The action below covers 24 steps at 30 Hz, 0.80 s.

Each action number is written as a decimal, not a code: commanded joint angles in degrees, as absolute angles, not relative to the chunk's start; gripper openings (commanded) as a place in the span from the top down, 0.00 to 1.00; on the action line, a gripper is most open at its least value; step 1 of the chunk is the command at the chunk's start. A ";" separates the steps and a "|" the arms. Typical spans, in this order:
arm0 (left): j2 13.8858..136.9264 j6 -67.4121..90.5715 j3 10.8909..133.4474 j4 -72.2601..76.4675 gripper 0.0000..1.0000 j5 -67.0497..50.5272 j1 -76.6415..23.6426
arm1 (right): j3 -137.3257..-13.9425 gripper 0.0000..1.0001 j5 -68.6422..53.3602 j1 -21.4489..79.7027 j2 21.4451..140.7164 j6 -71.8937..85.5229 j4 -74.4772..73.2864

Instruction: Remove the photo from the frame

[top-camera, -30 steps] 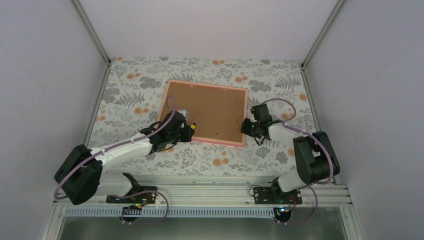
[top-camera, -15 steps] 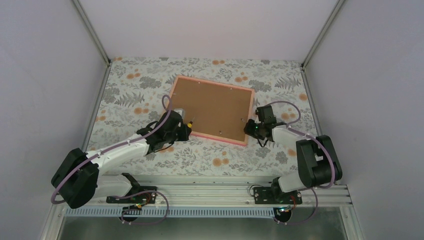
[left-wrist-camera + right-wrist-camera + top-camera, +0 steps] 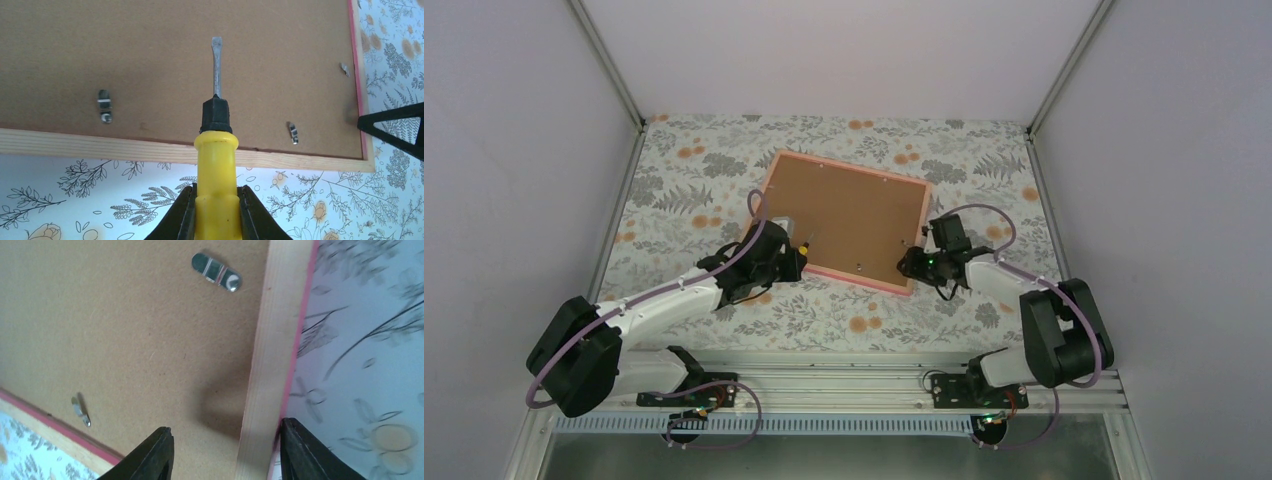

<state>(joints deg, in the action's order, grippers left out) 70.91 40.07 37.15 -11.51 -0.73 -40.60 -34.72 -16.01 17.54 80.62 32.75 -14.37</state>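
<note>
The frame (image 3: 855, 279) lies face down on the tablecloth, its brown backing board (image 3: 848, 213) up. The photo is hidden under the board. My left gripper (image 3: 796, 260) is shut on a yellow-handled screwdriver (image 3: 216, 165); its blade (image 3: 216, 65) reaches over the board, between two metal clips (image 3: 104, 105) (image 3: 293, 133). My right gripper (image 3: 908, 265) is open and straddles the frame's right rail (image 3: 270, 340) near the near right corner: one finger (image 3: 156, 455) over the board, the other (image 3: 305, 452) outside against the pink edge.
A floral tablecloth (image 3: 704, 190) covers the table. White walls with metal posts close in the left, right and back. More clips sit on the board (image 3: 216, 271) (image 3: 80, 410). The right gripper's finger shows at the left wrist view's right edge (image 3: 395, 127).
The frame has turned and shifted away to the right on the cloth. My right gripper has opened at its near right corner. The left gripper has stayed almost still with the screwdriver.
</note>
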 commanded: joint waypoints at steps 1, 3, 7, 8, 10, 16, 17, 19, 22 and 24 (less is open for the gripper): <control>70.05 39.79 36.36 -10.08 0.98 -1.34 -40.25 | -34.20 0.54 -20.09 21.47 80.13 31.54 -15.62; 69.98 39.79 36.17 -9.95 0.97 -1.40 -40.25 | -34.48 0.53 -20.28 23.51 80.51 31.74 -15.60; 69.45 39.90 35.71 -10.06 0.98 -1.13 -40.25 | -35.57 0.53 -21.29 28.32 81.95 32.68 -15.23; 69.33 39.86 35.62 -10.08 0.97 -1.01 -40.21 | -36.04 0.52 -21.39 29.51 82.45 32.98 -15.02; 69.10 39.66 35.60 -10.36 0.98 -0.78 -40.12 | -37.04 0.52 -21.26 32.30 83.67 33.77 -14.67; 68.11 39.50 35.10 -10.85 0.98 -0.49 -39.32 | -41.46 0.50 -21.41 39.78 88.50 36.00 -12.42; 67.93 39.41 35.05 -10.97 0.98 -0.37 -39.17 | -42.22 0.50 -21.36 40.91 89.49 36.39 -12.07; 67.50 39.40 34.81 -11.22 0.98 -0.44 -38.81 | -44.14 0.50 -21.36 43.16 91.37 36.83 -11.50; 66.86 39.36 34.39 -11.59 0.98 -0.30 -38.31 | -47.18 0.50 -21.51 45.89 94.59 36.77 -11.15; 66.38 39.28 34.24 -11.89 0.98 -0.23 -37.96 | -48.93 0.50 -21.93 47.10 97.10 36.37 -11.29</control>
